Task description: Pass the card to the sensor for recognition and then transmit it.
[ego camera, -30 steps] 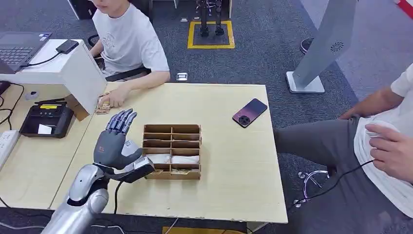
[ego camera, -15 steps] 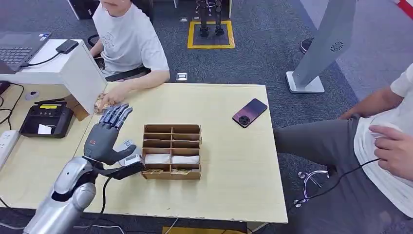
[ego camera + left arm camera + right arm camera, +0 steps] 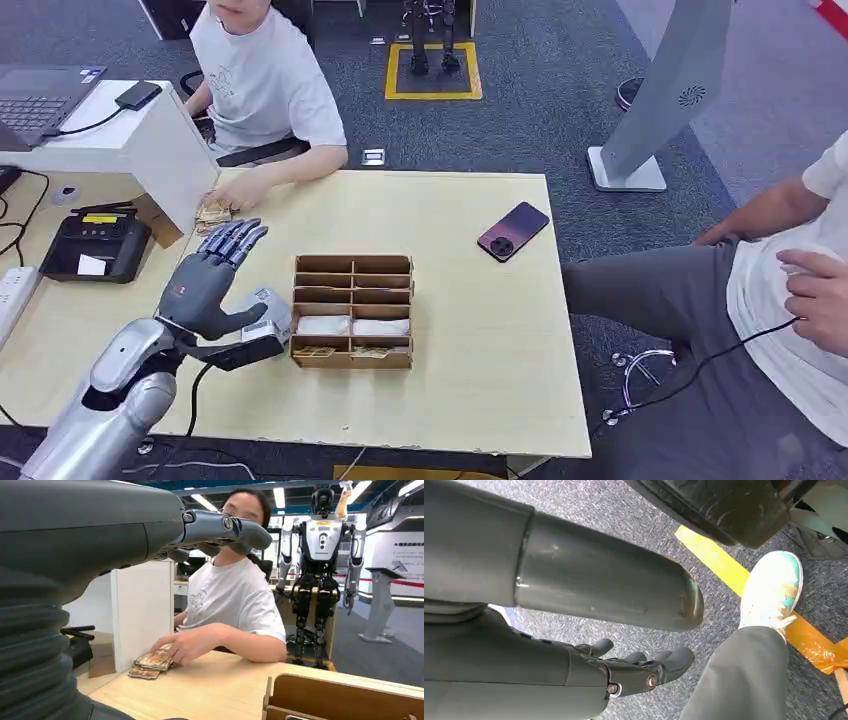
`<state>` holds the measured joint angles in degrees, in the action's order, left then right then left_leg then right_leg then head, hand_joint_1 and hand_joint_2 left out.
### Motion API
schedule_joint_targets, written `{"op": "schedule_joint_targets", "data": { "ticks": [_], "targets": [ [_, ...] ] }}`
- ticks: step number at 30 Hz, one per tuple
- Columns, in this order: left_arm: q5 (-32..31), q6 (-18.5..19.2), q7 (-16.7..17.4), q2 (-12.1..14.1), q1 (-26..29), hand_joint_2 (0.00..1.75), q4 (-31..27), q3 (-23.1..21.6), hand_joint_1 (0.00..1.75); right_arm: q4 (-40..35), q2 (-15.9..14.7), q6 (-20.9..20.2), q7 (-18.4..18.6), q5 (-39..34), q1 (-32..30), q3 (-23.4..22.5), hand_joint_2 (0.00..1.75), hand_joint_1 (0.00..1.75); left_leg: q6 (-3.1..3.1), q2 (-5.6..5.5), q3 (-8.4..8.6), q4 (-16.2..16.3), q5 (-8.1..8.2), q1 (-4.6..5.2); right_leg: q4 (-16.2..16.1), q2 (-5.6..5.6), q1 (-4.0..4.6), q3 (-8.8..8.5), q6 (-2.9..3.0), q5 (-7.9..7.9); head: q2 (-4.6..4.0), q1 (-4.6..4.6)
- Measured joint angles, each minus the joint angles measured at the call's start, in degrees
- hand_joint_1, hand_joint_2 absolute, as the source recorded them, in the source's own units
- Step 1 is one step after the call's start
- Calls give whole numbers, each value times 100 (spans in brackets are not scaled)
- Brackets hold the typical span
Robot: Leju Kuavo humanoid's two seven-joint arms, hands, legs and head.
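Cards [image 3: 352, 327] in wooden organizer [image 3: 353, 265]

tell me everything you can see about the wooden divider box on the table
The wooden box is a shallow, open-topped tray of light brown board that looks like thin plywood, split by slats into two columns of narrow compartments. It sits flat and square on the pale table, left of centre. The rear compartments look empty; the nearer ones hold white pieces and, in the front row, small patterned cards. The robot's left hand hovers just off its left side; whether it touches the box is unclear.
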<state>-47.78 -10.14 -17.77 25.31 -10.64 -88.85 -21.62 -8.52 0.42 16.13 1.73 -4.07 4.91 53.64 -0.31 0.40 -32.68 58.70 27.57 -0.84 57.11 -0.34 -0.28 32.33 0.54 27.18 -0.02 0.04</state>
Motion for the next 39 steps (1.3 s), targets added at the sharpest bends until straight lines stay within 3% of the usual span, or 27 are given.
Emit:
{"op": "schedule_joint_targets", "data": {
  "ticks": [11, 19, 24, 34, 39],
  "targets": [
    [421, 629, -164, 284, 1, 175, -201, -31, 0, 2, 0, 9, 15, 0, 8, 63, 0, 0, 0, 1, 1, 0, 0, -3, 0, 1, 1, 0, 0, 0, 0, 2],
    [381, 761, -193, 293, 0, 175, -389, -140, 0, 2, 0, 9, 15, -2, 11, 92, 0, 0, 0, 0, 1, 0, 0, -1, 0, 0, 1, 0, 0, 0, 0, 2],
    [89, 774, -41, 249, -93, 175, -411, -367, 0, 0, 0, 9, 20, -4, 13, 92, 0, 0, 0, 1, 2, 0, 0, -1, 0, 1, 1, 1, 0, 0, 0, 0],
    [-931, 553, 719, -37, -626, 175, -335, -1145, 0, 0, 0, -9, 35, -74, 15, 94, 0, 0, 0, 0, 1, 1, 0, -1, 0, 0, 0, 1, 0, -1, 0, 2],
    [-1073, 551, 837, -153, -770, 175, -216, -1384, 0, 0, 0, -7, 28, -109, 11, 94, 0, 0, 0, 3, 1, 1, 0, -1, -1, 1, 0, 2, 0, 0, 0, 2]
  ]
}}
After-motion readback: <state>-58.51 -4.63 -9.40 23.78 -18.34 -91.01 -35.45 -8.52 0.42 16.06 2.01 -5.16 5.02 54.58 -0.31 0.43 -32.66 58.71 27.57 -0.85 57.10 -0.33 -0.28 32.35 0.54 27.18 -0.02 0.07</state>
